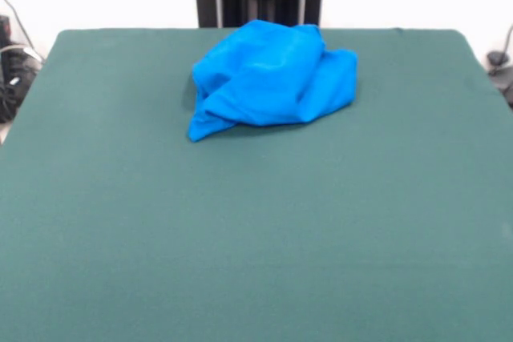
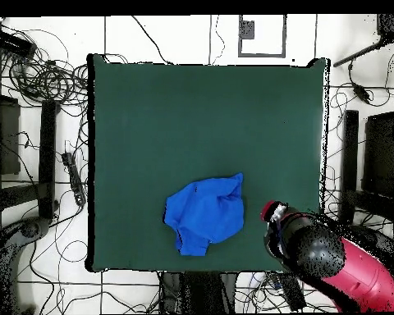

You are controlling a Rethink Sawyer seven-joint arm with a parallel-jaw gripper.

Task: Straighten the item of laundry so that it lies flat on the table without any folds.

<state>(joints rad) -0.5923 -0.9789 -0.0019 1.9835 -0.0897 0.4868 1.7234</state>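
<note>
No text, label, brand, number or sign is showing legibly in either view. The shirt (image 1: 268, 78) is lying bunched on the table (image 1: 256, 230) with only plain blue cloth facing the cameras; no print or lettering is showing on it. In the overhead view, a grey-framed square (image 2: 262, 34) is lying on the floor at 12 o'clock from the table, but nothing on it is reading as a mark or word. The arm (image 2: 332, 258), at 5 o'clock in the overhead view, is showing no readable marking.
</note>
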